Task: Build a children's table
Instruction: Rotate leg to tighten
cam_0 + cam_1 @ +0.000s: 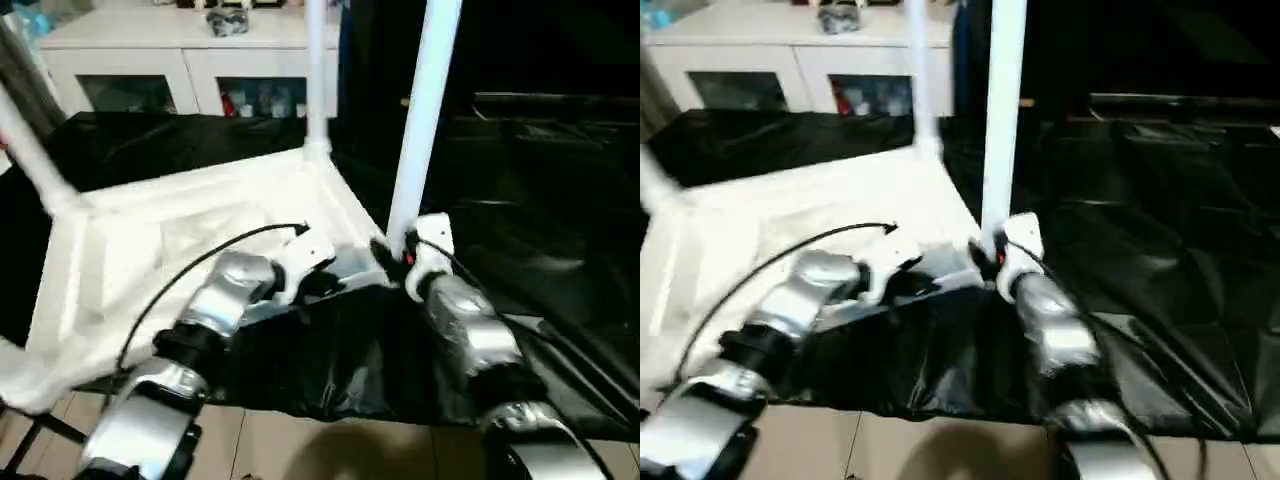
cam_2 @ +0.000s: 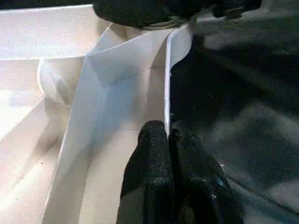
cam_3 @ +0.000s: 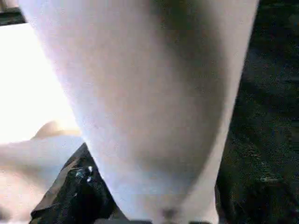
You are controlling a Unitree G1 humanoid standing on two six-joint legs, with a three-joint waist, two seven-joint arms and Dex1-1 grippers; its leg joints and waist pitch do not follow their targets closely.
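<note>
Now right end effector [image 1: 400, 262] gripping leg [image 1: 420, 120]

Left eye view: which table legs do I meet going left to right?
Slanted leg at the left corner → thin upright leg at the far corner → thick upright leg by the right gripper.

Children's table [image 1: 180, 240] inverted on sheet [image 1: 540, 260], cabinet [image 1: 180, 60] behind — legs up
</note>
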